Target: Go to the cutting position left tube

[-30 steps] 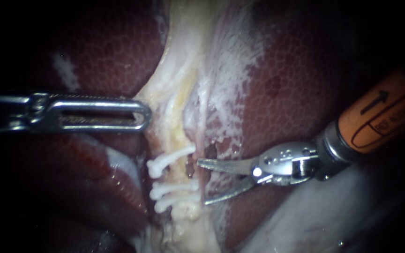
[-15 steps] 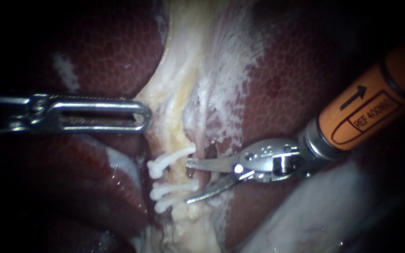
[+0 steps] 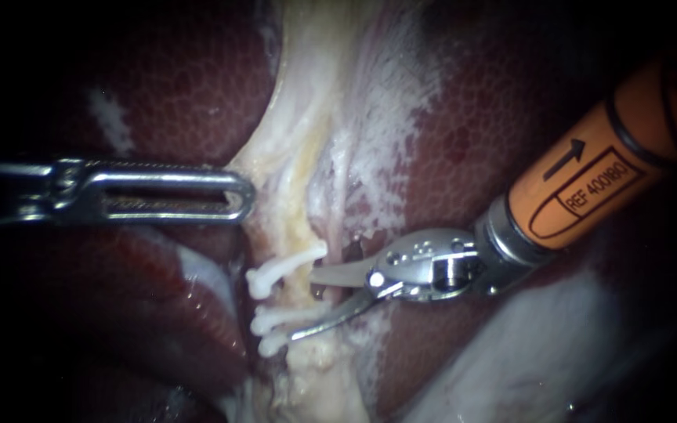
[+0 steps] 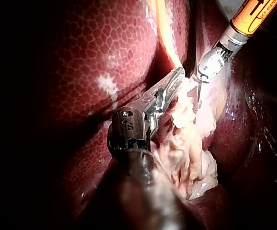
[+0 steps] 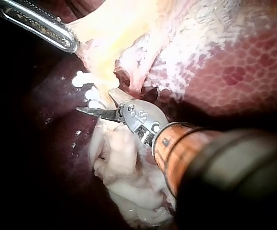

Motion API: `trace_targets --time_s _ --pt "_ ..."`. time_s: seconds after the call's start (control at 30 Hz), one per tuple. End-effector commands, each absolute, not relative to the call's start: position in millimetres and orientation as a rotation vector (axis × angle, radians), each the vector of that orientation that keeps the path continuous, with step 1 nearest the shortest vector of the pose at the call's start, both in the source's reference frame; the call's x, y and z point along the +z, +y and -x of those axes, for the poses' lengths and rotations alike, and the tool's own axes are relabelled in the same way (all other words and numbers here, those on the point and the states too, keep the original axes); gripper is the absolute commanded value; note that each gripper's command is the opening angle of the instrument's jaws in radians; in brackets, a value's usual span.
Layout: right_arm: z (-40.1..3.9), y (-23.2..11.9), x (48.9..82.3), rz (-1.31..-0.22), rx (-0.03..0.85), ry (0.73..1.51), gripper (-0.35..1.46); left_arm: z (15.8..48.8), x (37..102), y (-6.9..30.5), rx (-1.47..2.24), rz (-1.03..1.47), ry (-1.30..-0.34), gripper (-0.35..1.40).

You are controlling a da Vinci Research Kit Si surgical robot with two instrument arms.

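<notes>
Surgical bench: liver (image 3: pixel 182 86), right instrument (image 3: pixel 302 306)

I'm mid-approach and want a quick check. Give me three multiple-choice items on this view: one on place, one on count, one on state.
1. The right instrument has its tip:
A) at the clipped tube, beside the clips
B) far from the clips
C) lifted clear of all tissue

2. White clips in the endoscope view:
A) one
B) three
C) five

3. The right instrument is:
A) shut, holding nothing
B) shut on a clip
C) open

Answers:
1 A: its blades reach the tube right beside the clips.
2 B: three white bars lie stacked along the tube.
3 C: a clear gap shows between its blades, with nothing gripped.
</notes>
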State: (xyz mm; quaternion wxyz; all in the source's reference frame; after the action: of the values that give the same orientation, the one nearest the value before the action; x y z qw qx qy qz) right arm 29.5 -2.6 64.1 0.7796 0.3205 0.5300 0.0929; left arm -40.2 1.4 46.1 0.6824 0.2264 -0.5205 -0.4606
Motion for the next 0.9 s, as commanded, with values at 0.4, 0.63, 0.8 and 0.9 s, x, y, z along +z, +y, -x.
trace_targets --time_s 0.4,0.63,0.8,0.9 --pt "-30.6 -2.3 64.6 -0.71 0.237 1.147 0.94 40.4 46.2 1.2 -1.033 -0.506 -1.167 -0.35" --pt "-30.7 -2.1 65.0 -0.719 0.253 1.141 0.85 40.4 46.3 1.2 -1.033 -0.505 -1.167 -0.35" --pt "-30.7 -2.1 65.0 -0.726 0.262 1.137 0.78 40.4 46.3 1.2 -1.033 -0.505 -1.167 -0.35" --pt "-30.7 -2.1 65.1 -0.729 0.267 1.135 0.73 40.4 46.3 1.2 -1.033 -0.505 -1.167 -0.35"
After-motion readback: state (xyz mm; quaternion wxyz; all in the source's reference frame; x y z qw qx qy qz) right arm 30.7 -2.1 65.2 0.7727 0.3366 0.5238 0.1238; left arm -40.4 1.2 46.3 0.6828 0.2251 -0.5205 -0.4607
